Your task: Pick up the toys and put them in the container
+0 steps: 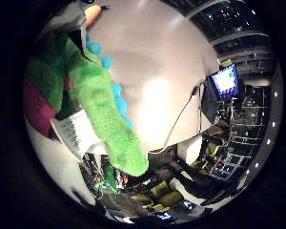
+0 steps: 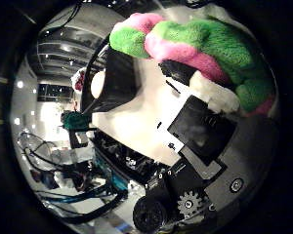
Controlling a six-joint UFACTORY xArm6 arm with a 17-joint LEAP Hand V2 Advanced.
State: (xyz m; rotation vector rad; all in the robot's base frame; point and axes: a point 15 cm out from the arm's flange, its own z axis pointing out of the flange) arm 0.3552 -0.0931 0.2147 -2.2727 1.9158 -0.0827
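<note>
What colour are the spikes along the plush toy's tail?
Light blue spikes on the green plush toy, clearest in the little finger side view.

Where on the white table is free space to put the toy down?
The white table is bare beside the green plush toy's blue spikes, as far as the monitor. Past the table edge it is crowded with equipment. A black container occupies the other side.

The plush toy is fuzzy green and pink cloth with blue fabric spines and a white printed cloth tag. The table is smooth, white, slightly glossy. The hand is matt black and white plastic.
</note>
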